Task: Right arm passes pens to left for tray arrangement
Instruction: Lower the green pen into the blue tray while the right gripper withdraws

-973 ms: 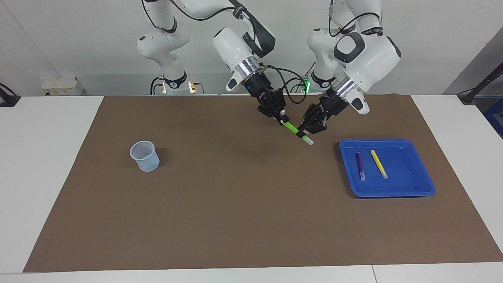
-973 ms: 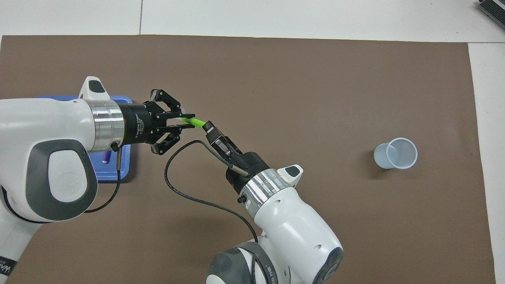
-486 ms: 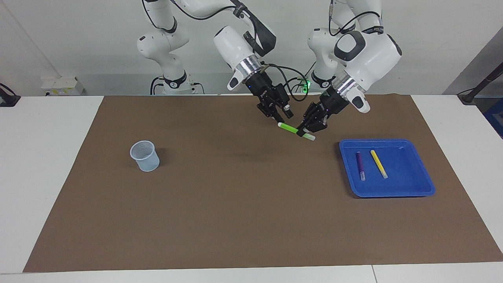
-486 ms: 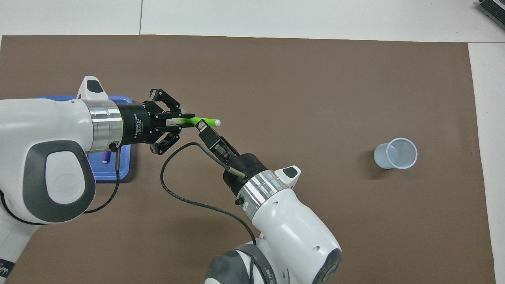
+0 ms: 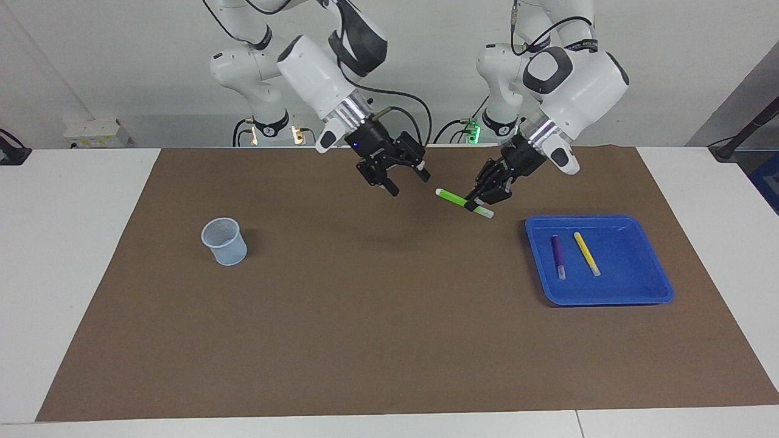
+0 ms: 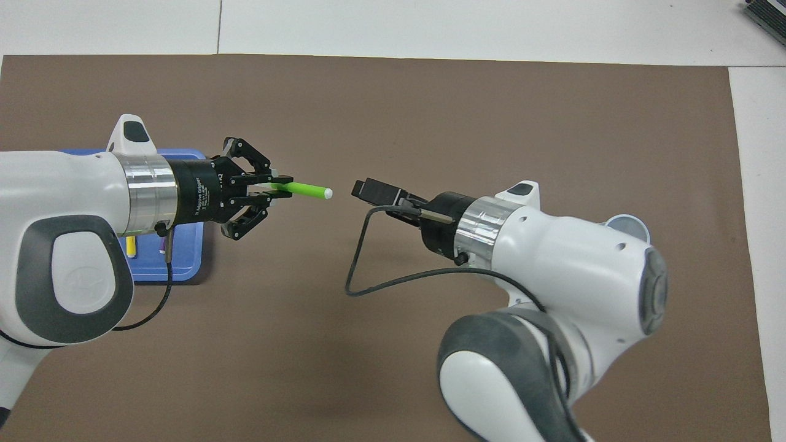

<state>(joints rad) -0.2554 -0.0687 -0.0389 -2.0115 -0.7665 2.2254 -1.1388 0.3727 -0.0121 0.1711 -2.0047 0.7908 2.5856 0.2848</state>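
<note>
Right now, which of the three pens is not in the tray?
The green pen, held in the air by the left gripper; the purple pen and yellow pen lie in the blue tray.

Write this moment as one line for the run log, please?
stage: handover done | left gripper: shut on green pen, above mat | right gripper: open, apart from pen | blue tray: purple pen, yellow pen inside

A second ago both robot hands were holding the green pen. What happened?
The right gripper let go of the green pen, opened and pulled back toward the cup's end. The left gripper now holds the pen alone, above the mat. The purple pen and yellow pen stayed in the tray.
</note>
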